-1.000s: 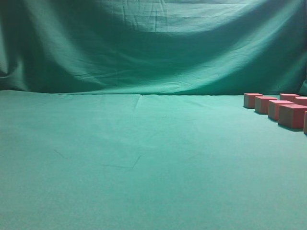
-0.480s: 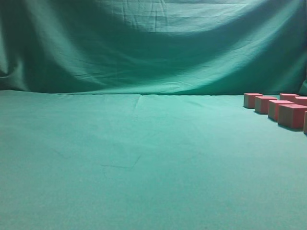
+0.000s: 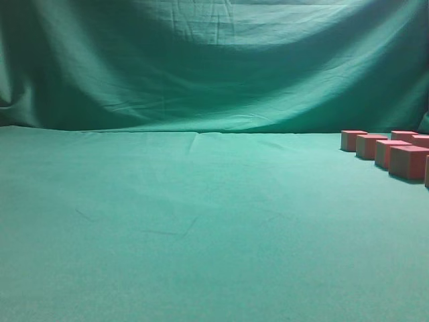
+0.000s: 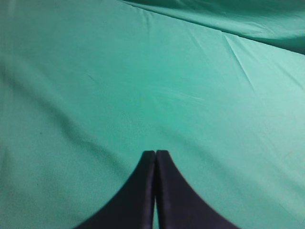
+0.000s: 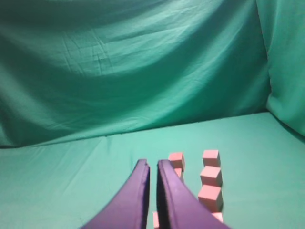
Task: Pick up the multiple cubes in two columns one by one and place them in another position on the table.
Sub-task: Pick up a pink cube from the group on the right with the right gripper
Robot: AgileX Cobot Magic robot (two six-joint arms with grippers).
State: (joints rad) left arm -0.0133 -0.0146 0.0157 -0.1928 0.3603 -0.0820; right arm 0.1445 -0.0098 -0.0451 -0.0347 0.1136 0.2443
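The cubes stand in two columns on the green table point(image 3: 201, 221). In the exterior view several of them point(image 3: 407, 162) sit at the far right edge, partly cut off. In the right wrist view the right column point(image 5: 211, 176) shows clearly, and the left column point(image 5: 176, 159) is mostly hidden behind my right finger. My right gripper point(image 5: 152, 165) is shut and empty, raised in front of the cubes. My left gripper point(image 4: 156, 153) is shut and empty over bare cloth. Neither gripper shows in the exterior view.
A draped green cloth backdrop point(image 3: 214, 60) hangs behind the table and also closes the right side point(image 5: 286, 62). Shallow wrinkles point(image 4: 236, 57) run across the table cloth.
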